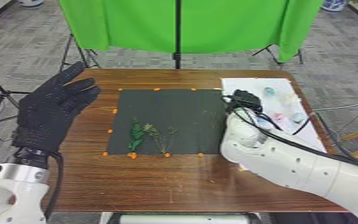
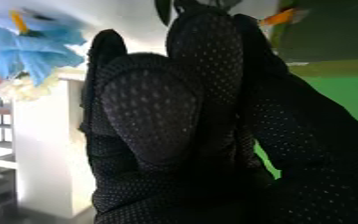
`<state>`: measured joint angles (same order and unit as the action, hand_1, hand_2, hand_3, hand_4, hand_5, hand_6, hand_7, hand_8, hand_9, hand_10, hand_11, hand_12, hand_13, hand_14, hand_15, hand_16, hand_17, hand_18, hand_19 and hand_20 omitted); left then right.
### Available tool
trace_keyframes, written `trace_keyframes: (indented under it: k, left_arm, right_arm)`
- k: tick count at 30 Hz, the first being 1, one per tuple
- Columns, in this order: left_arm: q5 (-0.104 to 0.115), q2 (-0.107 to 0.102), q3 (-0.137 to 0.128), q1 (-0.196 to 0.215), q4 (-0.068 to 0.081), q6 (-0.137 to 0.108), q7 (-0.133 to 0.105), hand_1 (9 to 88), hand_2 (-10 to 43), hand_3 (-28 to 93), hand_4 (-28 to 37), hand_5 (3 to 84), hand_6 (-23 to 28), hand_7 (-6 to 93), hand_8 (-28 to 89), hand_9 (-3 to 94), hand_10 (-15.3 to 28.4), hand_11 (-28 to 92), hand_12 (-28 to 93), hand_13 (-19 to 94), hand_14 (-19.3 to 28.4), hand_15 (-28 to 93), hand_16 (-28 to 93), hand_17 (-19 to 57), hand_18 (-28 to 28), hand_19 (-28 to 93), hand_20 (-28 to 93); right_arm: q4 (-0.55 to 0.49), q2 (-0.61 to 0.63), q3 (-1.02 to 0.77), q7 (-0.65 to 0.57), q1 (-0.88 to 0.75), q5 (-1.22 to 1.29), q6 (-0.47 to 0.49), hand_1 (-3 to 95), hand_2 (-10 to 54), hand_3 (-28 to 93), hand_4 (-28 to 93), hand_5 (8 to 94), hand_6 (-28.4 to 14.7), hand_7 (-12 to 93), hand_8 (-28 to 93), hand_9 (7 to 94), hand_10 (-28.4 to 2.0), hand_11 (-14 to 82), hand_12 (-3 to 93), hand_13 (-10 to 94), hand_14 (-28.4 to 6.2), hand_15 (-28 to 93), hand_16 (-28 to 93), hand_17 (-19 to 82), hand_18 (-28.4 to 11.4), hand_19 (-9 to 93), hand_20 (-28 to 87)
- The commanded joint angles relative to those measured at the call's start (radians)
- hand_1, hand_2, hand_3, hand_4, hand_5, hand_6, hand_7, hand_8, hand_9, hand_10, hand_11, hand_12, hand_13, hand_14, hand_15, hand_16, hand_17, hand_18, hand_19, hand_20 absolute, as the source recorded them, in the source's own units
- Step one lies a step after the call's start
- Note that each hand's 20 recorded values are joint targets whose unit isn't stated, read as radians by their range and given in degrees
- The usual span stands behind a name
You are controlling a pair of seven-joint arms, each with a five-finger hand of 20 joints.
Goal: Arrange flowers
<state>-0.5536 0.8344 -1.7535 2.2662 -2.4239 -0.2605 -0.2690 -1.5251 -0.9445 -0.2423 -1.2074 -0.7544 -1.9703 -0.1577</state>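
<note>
In the head view my right hand (image 1: 246, 101) is over the white sheet's left edge, beside the black mat (image 1: 180, 117). Dark green leaves stick out past its fingertips in the right wrist view, where the hand (image 2: 158, 115) is shut on this green sprig (image 2: 163, 9). A leafy green sprig (image 1: 136, 134) and a thinner, paler one (image 1: 162, 141) lie on the mat's lower left part. Pale blue (image 1: 269, 91) and pink (image 1: 297, 117) flowers rest on the white sheet; a blue flower (image 2: 20, 52) shows large at the wrist. My left hand (image 1: 58, 102) is raised and open left of the mat.
The brown table (image 1: 158, 185) carries the mat and, at the right, the white sheet (image 1: 246, 83). Small orange pieces (image 1: 133, 155) line the mat's edges. Behind the table hangs a green cloth (image 1: 131, 30) on a stand. My right forearm crosses the table's lower right part.
</note>
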Motion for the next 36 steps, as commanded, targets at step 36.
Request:
trace_keyframes:
  k: [36]
  left_arm:
    - [-0.013,0.033,-0.002,-0.009,0.001,-0.004,0.066,24.5,6.9,79,-20.2,37.2,9.8,16.2,-11,34.1,21.8,30,12,23,28.4,51,-9,-10.5,24.2,55,16]
  right_arm:
    - [-0.388,-0.016,-0.159,0.049,-0.194,-0.103,0.124,54.6,-9.5,75,-23,90.1,-5.4,20,19,93.7,-10.8,42.2,17.9,91,-6.5,64,20,41,-21.8,93,2]
